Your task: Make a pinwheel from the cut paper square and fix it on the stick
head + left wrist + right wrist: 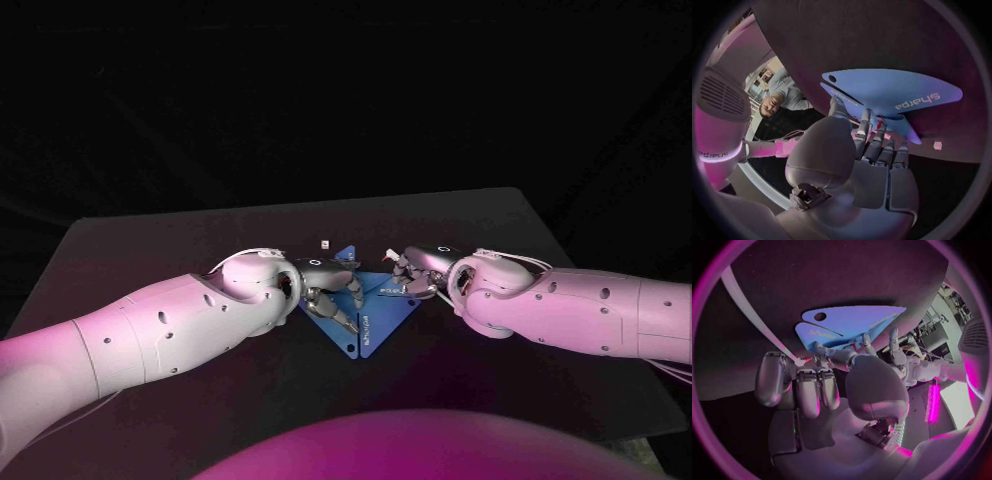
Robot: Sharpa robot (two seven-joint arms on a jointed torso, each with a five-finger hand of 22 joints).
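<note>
Blue paper square (pixel 365 326) | table (pixel 173 240) edges far | left hand (pixel 326 296), right hand (pixel 415 272) hold

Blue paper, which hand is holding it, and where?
Left hand and right hand touch lifted flaps at the middle of the blue paper; a grip cannot be told.

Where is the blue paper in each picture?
Head view: the blue paper lies mid-table, between the left hand and the right hand.
Left wrist view: it curves just beyond that hand's fingers.
Right wrist view: likewise just beyond that hand's fingers.
Shared landmark: the pale print on the paper.
</note>
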